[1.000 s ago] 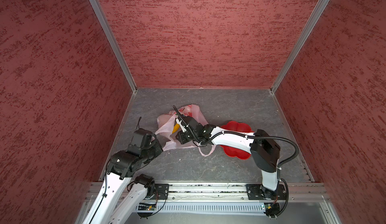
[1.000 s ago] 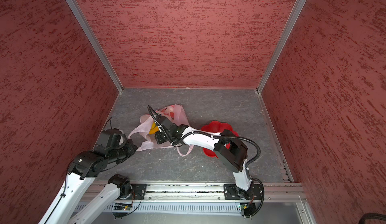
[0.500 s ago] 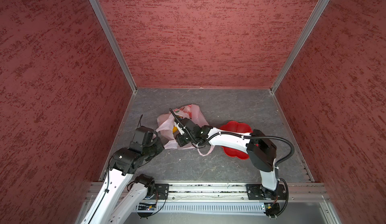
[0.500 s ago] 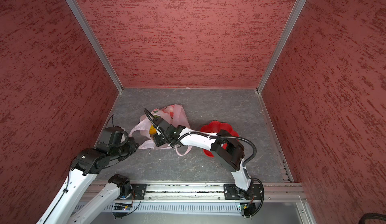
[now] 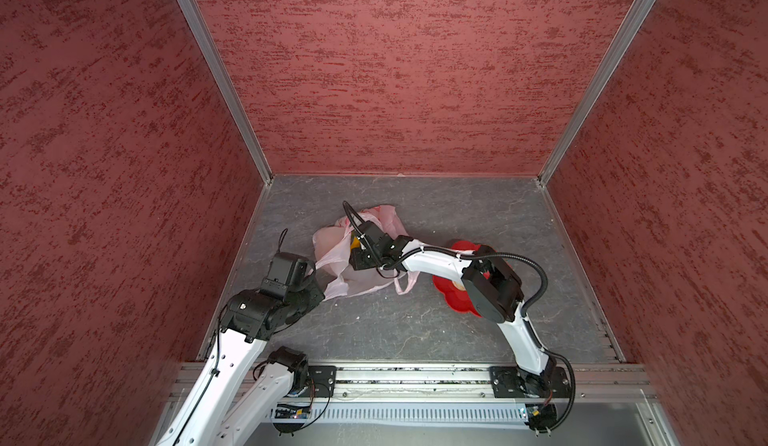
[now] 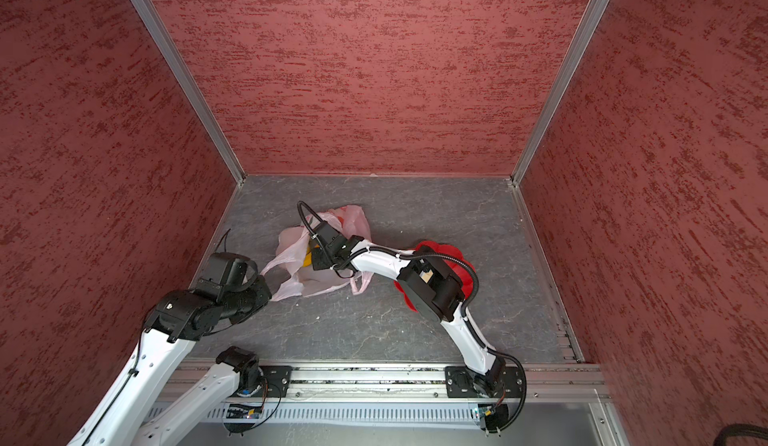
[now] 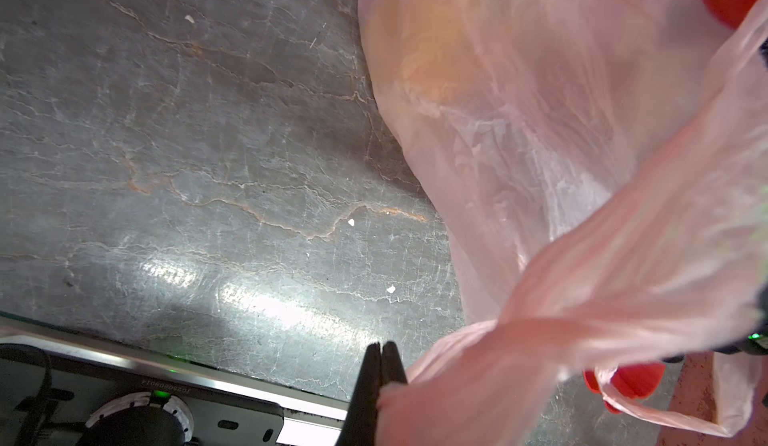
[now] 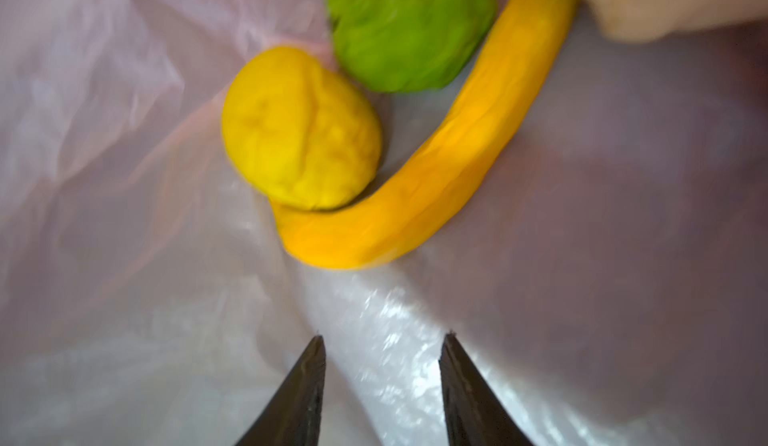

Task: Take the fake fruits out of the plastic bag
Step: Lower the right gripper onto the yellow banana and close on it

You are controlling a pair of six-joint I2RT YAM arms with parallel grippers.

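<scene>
Both arms same build: white tube links on left arm point(image 5: 226, 365) and right arm point(image 5: 436, 263), chunky black joint housings, black corrugated cable conduit point(image 5: 542, 275) looping off the right one, black base plates point(image 5: 322, 381) with screws, I think, right gripper point(image 8: 383, 335) fingers point(image 8: 299, 394) dark, tapering to points.
</scene>
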